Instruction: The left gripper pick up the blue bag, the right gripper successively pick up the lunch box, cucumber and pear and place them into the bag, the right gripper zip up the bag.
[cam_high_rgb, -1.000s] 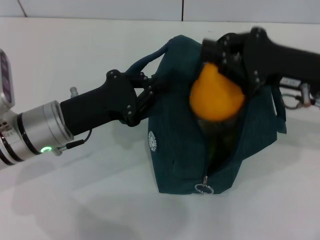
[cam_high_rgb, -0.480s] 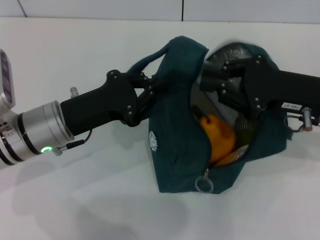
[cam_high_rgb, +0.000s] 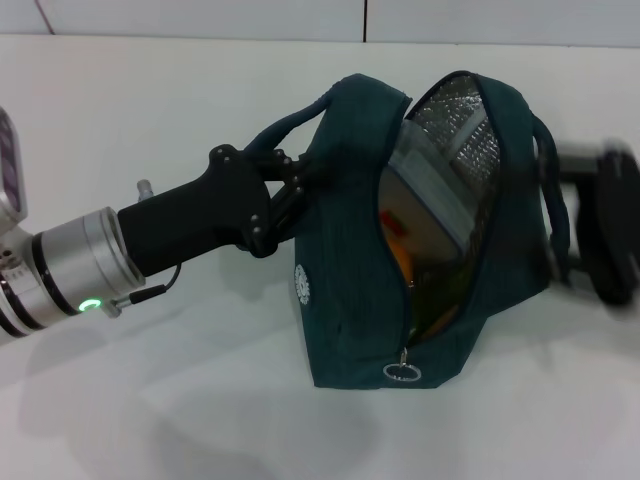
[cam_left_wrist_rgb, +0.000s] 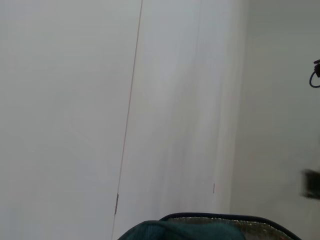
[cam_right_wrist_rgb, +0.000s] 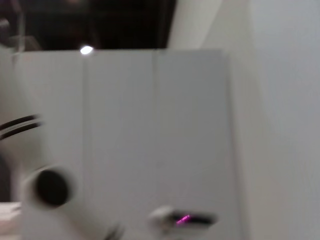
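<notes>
The blue bag (cam_high_rgb: 350, 290) stands on the white table (cam_high_rgb: 150, 100) with its mouth open, showing the silver lining (cam_high_rgb: 460, 130). My left gripper (cam_high_rgb: 292, 192) is shut on the bag's side by the handle and holds it up. Inside the bag I see the lunch box's pale lid (cam_high_rgb: 430, 200) and, below it, a strip of the orange-yellow pear (cam_high_rgb: 400, 258). The cucumber is hidden in the dark of the bag. My right gripper (cam_high_rgb: 600, 235) is outside the bag, at its right, blurred. The bag's rim also shows in the left wrist view (cam_left_wrist_rgb: 200, 229).
The zipper's ring pull (cam_high_rgb: 401, 373) hangs at the bag's near end, low by the table. The bag's second handle (cam_high_rgb: 555, 200) loops on the right side, close to my right arm. A tiled wall (cam_high_rgb: 365, 20) bounds the table at the back.
The pear has gone from my right gripper into the bag and has sunk lower. My right gripper has left the bag's mouth and pulled away to the right. The left arm holds still.
</notes>
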